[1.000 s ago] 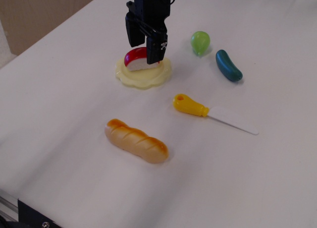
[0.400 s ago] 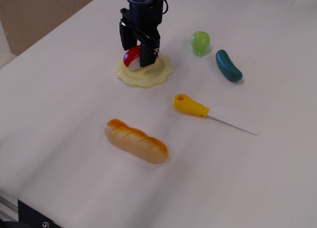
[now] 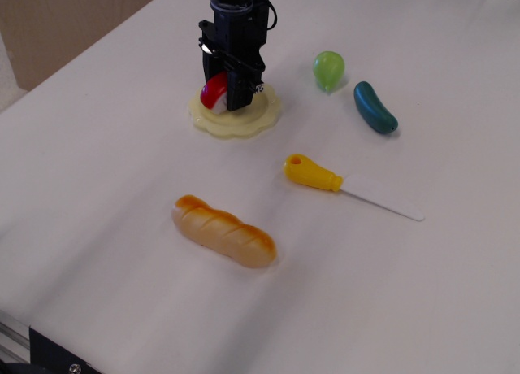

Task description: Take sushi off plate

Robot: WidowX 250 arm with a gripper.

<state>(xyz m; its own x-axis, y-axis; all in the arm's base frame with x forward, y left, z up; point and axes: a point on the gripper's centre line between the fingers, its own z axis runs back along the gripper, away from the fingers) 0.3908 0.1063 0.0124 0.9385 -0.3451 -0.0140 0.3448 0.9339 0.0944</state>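
Note:
The sushi (image 3: 214,92), white base with a glossy red top, sits on the pale yellow scalloped plate (image 3: 244,119) near the table's far middle. My black gripper (image 3: 224,89) comes down from above and stands over the plate, its two fingers closed against the sushi's sides. The right finger hides much of the sushi, so only its left red and white part shows. I cannot tell whether the sushi still touches the plate.
A golden-brown bread loaf (image 3: 223,231) lies in front. A yellow-handled toy knife (image 3: 345,186) lies to the right of the plate. A green round fruit (image 3: 328,68) and a dark teal cucumber (image 3: 374,107) lie at the back right. The table's left edge runs diagonally.
My gripper came down over the plate and its fingers closed in on the sushi. The plate shifted slightly.

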